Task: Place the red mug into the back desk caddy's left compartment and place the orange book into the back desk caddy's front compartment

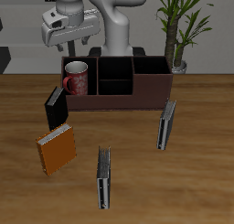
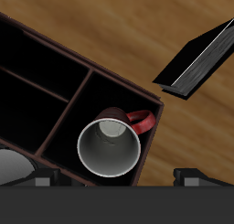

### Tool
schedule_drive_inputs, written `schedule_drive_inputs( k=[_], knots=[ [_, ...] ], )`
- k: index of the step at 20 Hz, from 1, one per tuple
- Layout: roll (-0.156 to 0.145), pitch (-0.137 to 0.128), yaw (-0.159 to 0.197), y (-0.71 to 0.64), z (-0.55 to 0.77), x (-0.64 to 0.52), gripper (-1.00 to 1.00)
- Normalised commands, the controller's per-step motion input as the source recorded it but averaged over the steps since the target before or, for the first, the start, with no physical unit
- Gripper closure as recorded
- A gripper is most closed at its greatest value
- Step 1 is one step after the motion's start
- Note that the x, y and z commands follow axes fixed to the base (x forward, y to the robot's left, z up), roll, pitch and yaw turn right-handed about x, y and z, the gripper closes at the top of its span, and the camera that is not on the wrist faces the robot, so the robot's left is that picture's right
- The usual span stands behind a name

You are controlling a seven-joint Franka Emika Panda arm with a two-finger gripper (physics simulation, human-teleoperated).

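The red mug (image 1: 76, 79) stands upright inside the back desk caddy (image 1: 117, 101), in its left compartment (image 1: 69, 96), the low-fronted end section. In the wrist view the red mug (image 2: 110, 147) shows its pale inside and red handle, framed by the caddy's dark walls (image 2: 110, 81). My gripper (image 1: 77, 47) hangs open just above the mug, holding nothing; in the wrist view the gripper (image 2: 119, 179) has its fingertips wide apart on either side of the rim. The orange book (image 1: 57, 150) rests on the table nearer the front edge. The front compartment (image 1: 114, 85) holds nothing.
A black book (image 1: 57, 106) stands just off the caddy's front corner by the mug, seen also as the black book (image 2: 196, 58) in the wrist view. Two grey-black books (image 1: 165, 124) (image 1: 105, 177) stand on the table. A potted plant (image 1: 178, 31) is behind the caddy.
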Motion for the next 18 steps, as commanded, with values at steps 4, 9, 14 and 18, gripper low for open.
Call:
schedule_drive_inputs(
  k=[4,9,14,18],
  knots=[
    [-0.017,-0.037,-0.058,0.1,0.11,0.22,-1.0],
    [-0.022,-0.06,-0.11,0.11,0.18,0.35,-1.0],
    [0.004,-0.04,-0.142,0.17,0.19,0.29,-1.0],
    [-0.018,-0.076,-0.145,0.14,0.25,0.26,-1.0]
  ],
)
